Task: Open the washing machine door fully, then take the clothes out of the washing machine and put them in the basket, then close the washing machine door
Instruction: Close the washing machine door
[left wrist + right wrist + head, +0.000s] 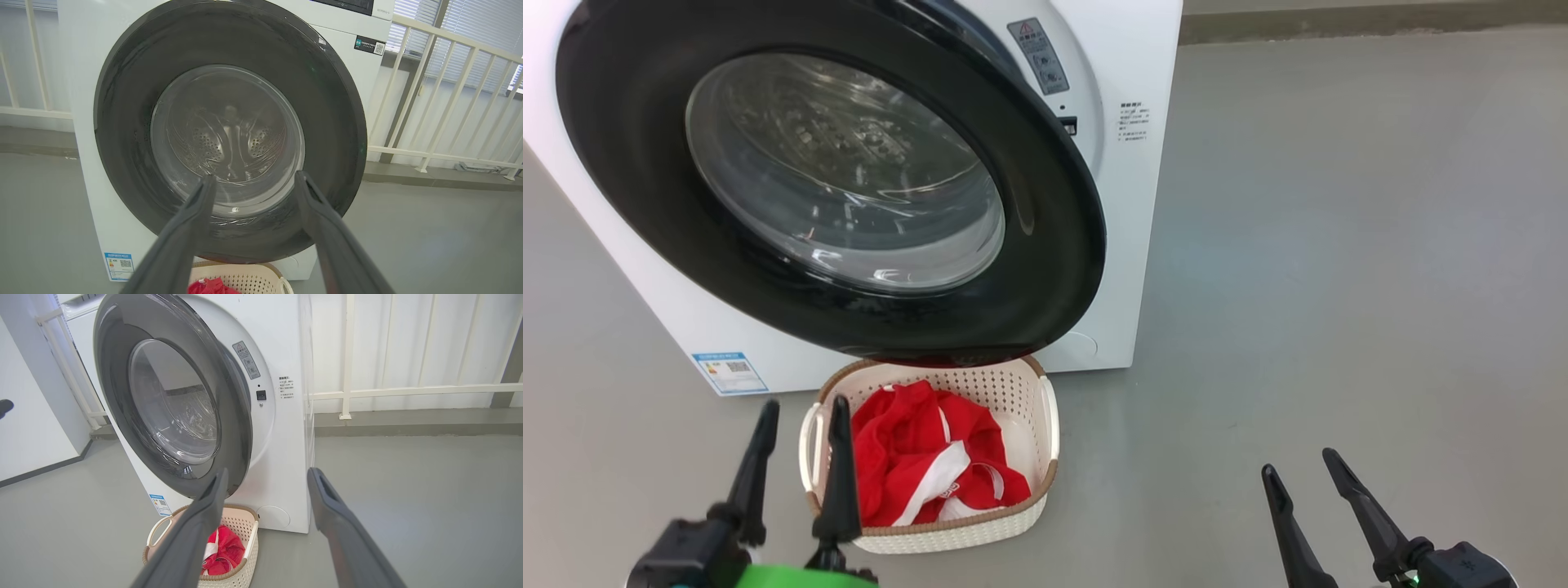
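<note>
The washing machine (1127,245) stands white ahead of me on the grey floor. Its door (629,122), black-rimmed with a bulging glass window, hangs open, a gap showing at its right edge (241,428). The red clothes (915,457) with white stripes lie in the cream basket (1045,408) on the floor below the door. My left gripper (805,408) is open and empty, just left of the basket. My right gripper (1298,461) is open and empty over bare floor to the right. In the left wrist view the door (122,122) faces my left gripper (253,177).
A white railing (429,81) runs behind and right of the machine. Open grey floor (1339,245) spreads to the right. A white cabinet or wall (32,437) stands left of the machine. A blue label (729,371) sits low on the machine's front.
</note>
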Available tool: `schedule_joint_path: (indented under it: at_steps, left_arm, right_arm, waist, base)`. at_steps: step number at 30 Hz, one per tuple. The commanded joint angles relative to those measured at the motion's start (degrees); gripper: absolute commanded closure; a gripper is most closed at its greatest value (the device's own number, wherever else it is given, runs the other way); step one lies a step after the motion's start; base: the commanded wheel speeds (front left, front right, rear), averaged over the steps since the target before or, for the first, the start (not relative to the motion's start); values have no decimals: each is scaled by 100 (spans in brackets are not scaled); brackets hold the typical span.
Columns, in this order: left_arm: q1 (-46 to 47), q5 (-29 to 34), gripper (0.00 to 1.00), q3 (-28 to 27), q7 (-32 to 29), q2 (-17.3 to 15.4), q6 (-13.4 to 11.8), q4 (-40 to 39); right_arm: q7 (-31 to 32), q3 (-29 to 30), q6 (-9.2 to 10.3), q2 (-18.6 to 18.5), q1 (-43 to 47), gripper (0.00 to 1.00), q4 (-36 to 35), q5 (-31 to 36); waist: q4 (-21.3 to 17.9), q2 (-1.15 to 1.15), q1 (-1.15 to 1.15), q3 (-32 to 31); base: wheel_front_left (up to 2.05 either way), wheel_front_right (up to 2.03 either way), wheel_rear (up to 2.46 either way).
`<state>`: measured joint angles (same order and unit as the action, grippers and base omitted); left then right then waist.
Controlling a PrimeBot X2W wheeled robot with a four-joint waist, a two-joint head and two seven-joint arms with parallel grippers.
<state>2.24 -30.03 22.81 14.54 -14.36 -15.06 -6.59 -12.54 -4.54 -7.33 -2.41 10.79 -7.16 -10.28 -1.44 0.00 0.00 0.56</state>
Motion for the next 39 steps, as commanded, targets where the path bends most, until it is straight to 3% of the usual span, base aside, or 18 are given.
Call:
schedule_joint_path:
  at_steps: [1,7,20,39]
  left_arm:
    - [20,145,0,-258,45,-72,-20,-119]
    - [-286,365,0,-295,45,-2,-6,-142]
    - [-700,1543,0,-231,46,-70,-328,-271]
    - [-696,1604,0,-236,46,94,-340,-190]
  right_arm:
    - [-71,-135,-16,-46,-72,0,-142,2]
    - [-86,-105,-16,-46,-22,0,-163,14]
    - [-114,-44,-16,-46,71,0,-195,-20]
    - [-144,31,-16,-46,96,0,-197,-52]
  waist:
    - [-3,0,0,-37]
    - [20,0,0,-76]
    - [82,0,0,-145]
    - [374,0,0,-143]
  base:
    - [0,0,0]
    - [0,0,0]
    - [0,0,0]
    - [0,0,0]
